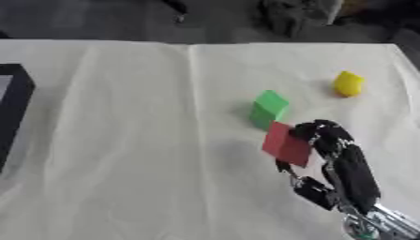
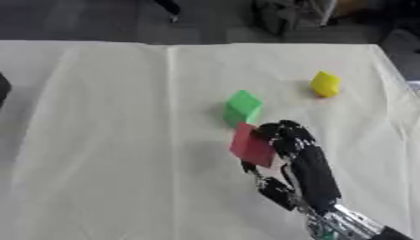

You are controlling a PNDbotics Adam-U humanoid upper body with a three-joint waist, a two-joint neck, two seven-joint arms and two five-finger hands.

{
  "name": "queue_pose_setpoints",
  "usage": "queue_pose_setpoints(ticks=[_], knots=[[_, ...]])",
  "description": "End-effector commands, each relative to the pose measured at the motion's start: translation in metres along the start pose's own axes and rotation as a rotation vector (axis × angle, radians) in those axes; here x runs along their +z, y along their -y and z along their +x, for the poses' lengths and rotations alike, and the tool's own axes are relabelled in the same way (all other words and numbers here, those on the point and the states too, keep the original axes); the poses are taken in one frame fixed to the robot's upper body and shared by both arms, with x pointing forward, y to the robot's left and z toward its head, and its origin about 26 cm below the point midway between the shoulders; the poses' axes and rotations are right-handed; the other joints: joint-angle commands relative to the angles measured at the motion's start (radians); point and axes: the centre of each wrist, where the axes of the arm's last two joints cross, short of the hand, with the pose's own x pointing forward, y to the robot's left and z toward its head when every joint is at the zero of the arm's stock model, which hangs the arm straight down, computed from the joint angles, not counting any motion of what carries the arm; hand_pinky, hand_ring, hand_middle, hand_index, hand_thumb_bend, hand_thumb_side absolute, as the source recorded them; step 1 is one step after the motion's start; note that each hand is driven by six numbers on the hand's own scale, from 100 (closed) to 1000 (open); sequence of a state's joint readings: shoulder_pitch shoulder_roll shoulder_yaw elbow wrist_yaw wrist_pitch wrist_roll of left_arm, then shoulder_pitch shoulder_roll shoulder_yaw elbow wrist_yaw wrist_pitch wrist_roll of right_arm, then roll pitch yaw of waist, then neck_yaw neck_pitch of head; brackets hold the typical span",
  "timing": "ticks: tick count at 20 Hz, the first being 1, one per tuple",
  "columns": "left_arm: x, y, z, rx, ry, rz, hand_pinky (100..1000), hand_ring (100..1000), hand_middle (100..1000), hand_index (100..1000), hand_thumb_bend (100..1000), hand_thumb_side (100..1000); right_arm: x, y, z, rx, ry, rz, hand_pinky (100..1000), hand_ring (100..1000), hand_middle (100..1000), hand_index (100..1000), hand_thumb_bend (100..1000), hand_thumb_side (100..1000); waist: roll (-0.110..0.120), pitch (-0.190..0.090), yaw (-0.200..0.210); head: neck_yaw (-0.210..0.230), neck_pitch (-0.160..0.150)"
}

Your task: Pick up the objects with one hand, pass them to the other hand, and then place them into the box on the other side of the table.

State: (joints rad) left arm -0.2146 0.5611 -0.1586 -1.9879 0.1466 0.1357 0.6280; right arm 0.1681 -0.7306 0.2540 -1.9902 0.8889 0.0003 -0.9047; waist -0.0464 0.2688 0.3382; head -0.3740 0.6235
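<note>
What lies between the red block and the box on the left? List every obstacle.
Nothing visible. The right hand holds the red block; bare white cloth stretches to the black box. The green block and yellow block sit behind, off that path.

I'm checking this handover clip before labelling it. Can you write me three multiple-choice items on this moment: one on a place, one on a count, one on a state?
1. Where does the box show?
A. at the table's left edge
B. beside the yellow block
C. under the right hand

2. How many coloured blocks are in view?
A. one
B. three
C. five

3. What is the right hand doing?
A. resting open and empty
B. holding the red block
C. pressing the green block flat

Answers:
1 A: the dark box sits at the far left of the white table, well away from the blocks.
2 B: a red block, a green block and a yellow block show.
3 B: the hand's fingers curl around the red block, which sits tilted just in front of the green one.
</note>
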Motion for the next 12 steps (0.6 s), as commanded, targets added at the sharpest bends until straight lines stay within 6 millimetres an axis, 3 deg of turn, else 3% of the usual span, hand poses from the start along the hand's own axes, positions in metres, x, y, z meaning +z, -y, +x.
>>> queue_pose_setpoints(ticks=[1,12], knots=[[-0.006,-0.005,0.008,-0.027,0.028,-0.045,839,354,710,819,802,574,-0.007,0.005,-0.004,0.014,0.078,0.007,762,404,513,480,100,100,0.004,-0.02,-0.003,0.016,0.006],[-0.003,-0.006,0.005,-0.058,0.01,-0.079,839,352,708,816,801,573,0.003,0.015,-0.013,0.042,0.197,0.105,775,407,526,491,100,100,-0.006,-0.037,-0.022,0.036,0.008]])
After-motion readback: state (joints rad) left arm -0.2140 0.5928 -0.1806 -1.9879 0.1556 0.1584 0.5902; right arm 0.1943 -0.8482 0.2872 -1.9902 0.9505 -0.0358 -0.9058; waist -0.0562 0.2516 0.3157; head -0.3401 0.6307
